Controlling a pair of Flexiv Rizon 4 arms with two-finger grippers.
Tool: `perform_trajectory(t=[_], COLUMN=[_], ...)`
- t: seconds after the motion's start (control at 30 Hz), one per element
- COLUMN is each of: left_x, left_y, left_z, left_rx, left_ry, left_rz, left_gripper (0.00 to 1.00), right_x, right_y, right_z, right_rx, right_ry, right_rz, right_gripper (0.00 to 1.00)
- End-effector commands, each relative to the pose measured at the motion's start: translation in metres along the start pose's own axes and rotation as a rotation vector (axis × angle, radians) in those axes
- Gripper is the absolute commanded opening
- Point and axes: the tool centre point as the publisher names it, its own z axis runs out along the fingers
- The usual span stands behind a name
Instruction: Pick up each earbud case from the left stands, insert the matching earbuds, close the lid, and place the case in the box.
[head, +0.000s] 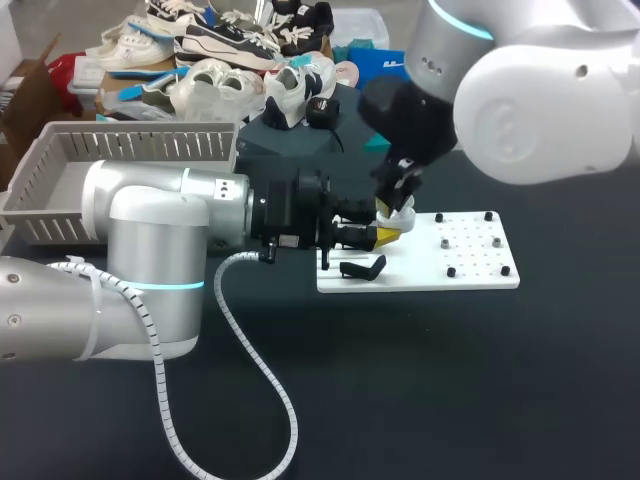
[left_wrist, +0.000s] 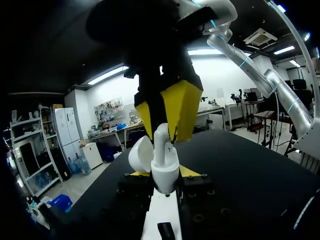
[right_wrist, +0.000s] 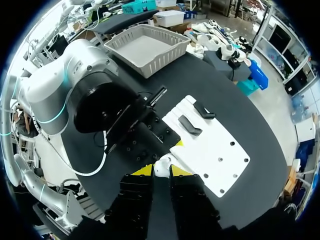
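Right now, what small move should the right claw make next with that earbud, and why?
Probably ease the right claw straight down: the white earbud it pinches stands only partly in the open white plastic earbud case, which the left claw holds, lid tipped back.

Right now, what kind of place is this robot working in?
Probably a robot lab: a left arm and right arm share a black table holding a white pegged board and a gray basket.

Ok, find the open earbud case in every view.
Head view: earbud case over the white board's left part.
Left wrist view: held in the left claw, under the right claw and its earbud.
Right wrist view: just ahead of the right claw.
Landmark: the white board.
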Motion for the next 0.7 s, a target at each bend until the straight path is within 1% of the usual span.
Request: perform_trajectory(t=[0.03,0.7], left_x=[0.0002,0.0002], left_y=[0.0010,0.0010], left_z=[0.0004,0.0004], left_rx=[0.002,0.002], left_ry=[0.000,0.000], left_rz=[0.000,0.000], left_gripper=[0.00,0.00], right_x=[-0.0024,-0.0019], right_y=[-0.0013,-0.0031], right_z=[0.0018,0.0078], right_rx=[-0.004,-0.010], right_ry=[0.005,0.012], right_rz=[-0.001,0.004], right_gripper=[0.00,0.00])
